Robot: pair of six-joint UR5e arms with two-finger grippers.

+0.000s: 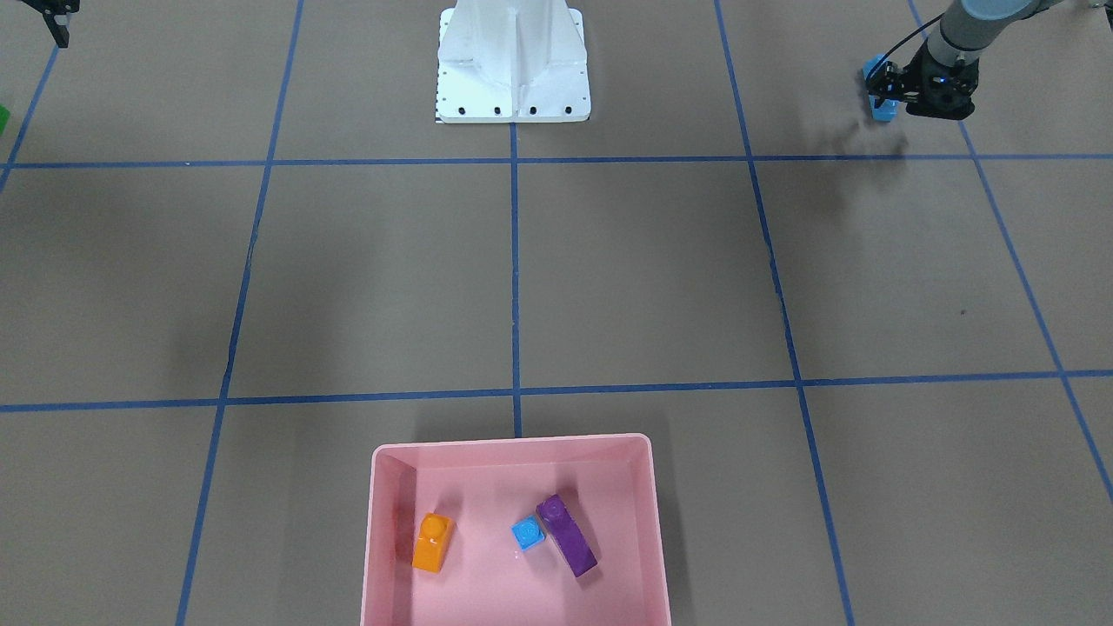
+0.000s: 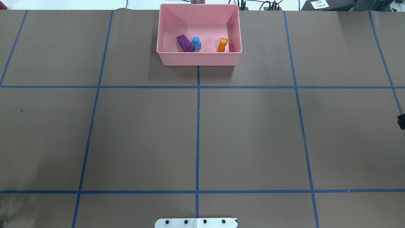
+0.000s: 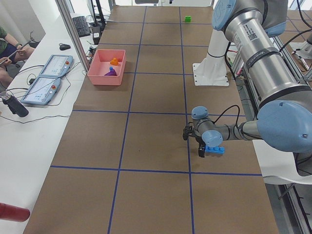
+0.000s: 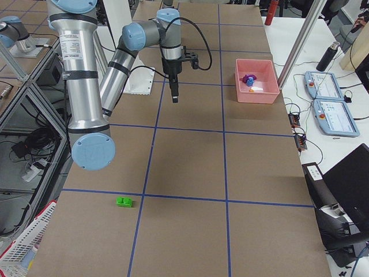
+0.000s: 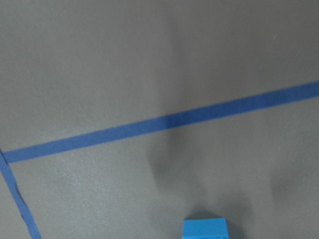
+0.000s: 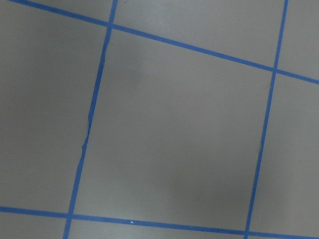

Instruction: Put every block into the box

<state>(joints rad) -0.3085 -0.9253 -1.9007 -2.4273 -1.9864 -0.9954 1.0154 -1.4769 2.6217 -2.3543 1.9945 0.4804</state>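
A: Report the left end effector (image 1: pixel 880 87).

B: Open above the long blue block (image 1: pixel 884 109), apparently near one end, over the robot-side corner of the worktop (image 1: pixel 609 278). Well apart from the box (image 1: pixel 513 445).

A: List the hazards.

B: Expect swing or slip under a fast move, should the grip be off-centre. Avoid release over the box rim: likely to bounce outward. Avoid release onto the purple block (image 1: pixel 567 535) or the small blue cube (image 1: pixel 528 532), lying just beside each other inside: likely to roll off or jam. Mind overshoot too, with the box set at the far worktop edge.

A: State the open room.

B: Find no obstacle in the front-facing view along the diagonal to the box. Pass wide of the white base (image 1: pixel 513 78). Aim for bare floor between the small blue cube and the orange block (image 1: pixel 432 542), or for the half farther from the robot.

A: And the right end effector (image 4: pixel 174 97)?

B: Hanging above the worktop. Cannot tell whether spread or pressed together. Green block (image 4: pixel 124 201) not yet boxed, near the right-hand worktop edge, well apart from the box.
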